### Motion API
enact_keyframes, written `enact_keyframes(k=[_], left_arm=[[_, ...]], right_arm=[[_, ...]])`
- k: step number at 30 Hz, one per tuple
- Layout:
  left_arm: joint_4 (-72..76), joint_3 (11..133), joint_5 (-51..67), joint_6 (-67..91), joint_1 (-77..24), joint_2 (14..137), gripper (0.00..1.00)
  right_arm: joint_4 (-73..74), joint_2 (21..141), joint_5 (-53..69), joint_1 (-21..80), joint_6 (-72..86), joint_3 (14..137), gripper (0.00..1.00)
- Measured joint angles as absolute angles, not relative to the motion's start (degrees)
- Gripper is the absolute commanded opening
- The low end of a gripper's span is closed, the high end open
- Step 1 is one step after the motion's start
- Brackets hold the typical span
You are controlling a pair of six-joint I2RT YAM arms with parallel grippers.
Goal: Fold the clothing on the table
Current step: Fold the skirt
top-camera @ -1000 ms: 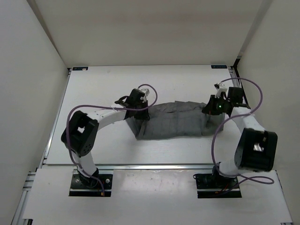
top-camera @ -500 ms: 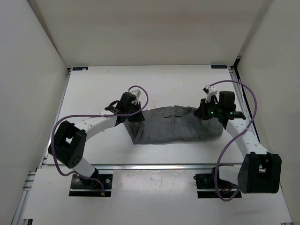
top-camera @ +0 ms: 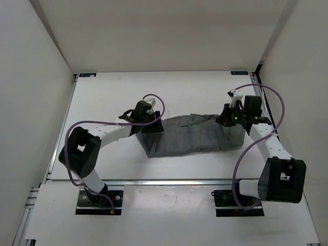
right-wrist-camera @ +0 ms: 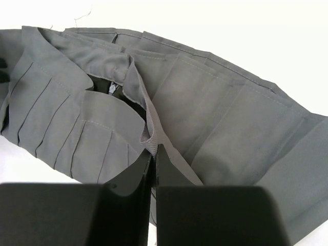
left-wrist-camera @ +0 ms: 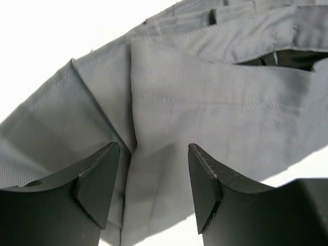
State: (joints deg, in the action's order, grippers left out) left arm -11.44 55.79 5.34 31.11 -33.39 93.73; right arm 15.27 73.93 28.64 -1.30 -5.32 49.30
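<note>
Across the middle of the table (top-camera: 102, 92) lies the clothing (top-camera: 189, 136). Over its left end the left gripper (left-wrist-camera: 152, 148) hovers, elbow bent outward, jaws spread wide. At its right end the right gripper (right-wrist-camera: 152, 154) pinches a raised fold.

surroundings: enclosure walls and markers

we identify three pale, matte walls: the left wall (top-camera: 31, 102), the back wall (top-camera: 164, 36) and the right wall (top-camera: 307, 77). they meet at two corners on the far side. we note the left blue label (top-camera: 88, 75) below the left corner and the right blue label (top-camera: 237, 73) below the right corner. a white front panel (top-camera: 164, 210) lies along the near edge.
</note>
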Motion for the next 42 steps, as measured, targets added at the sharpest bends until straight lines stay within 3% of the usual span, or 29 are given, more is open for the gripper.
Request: enact_keyframes(k=[10,12,14,15,17,23,33,39,42], left_arm=[[-11.11,64.40,5.06,28.86,-34.20,104.84,0.66],[-11.16,65.45,5.08,28.58,-34.52,105.84,0.57],[-11.11,65.82,5.10,28.49,-34.70,106.37,0.29],[-11.16,65.84,5.10,28.62,-34.70,106.48,0.11],[-11.49,65.84,5.13,28.21,-34.74,106.52,0.00],[-11.49,64.20,4.95,27.97,-34.81,104.33,0.00],[-8.56,52.88,4.93,32.14,-36.60,83.29,0.00],[-6.04,51.16,3.77,34.87,-33.87,79.90,0.00],[-4.84,52.05,3.01,36.14,-32.36,82.98,0.20]], right_arm=[[14.92,74.04,28.88,-0.47,-4.56,49.28,0.00],[14.90,74.04,28.91,-0.49,-4.47,49.28,0.00],[14.87,74.04,28.95,-0.64,-4.43,49.25,0.00],[14.85,74.04,28.93,-0.80,-4.38,49.21,0.00],[14.72,74.02,29.04,-1.17,-4.16,48.95,0.00],[14.79,73.97,29.41,-3.14,-3.16,48.84,0.00],[15.16,68.10,31.99,-6.37,-2.83,48.84,0.00],[14.13,71.53,32.42,-4.43,-2.26,50.52,0.00],[10.24,78.06,31.64,-3.03,-1.34,53.65,0.00]])
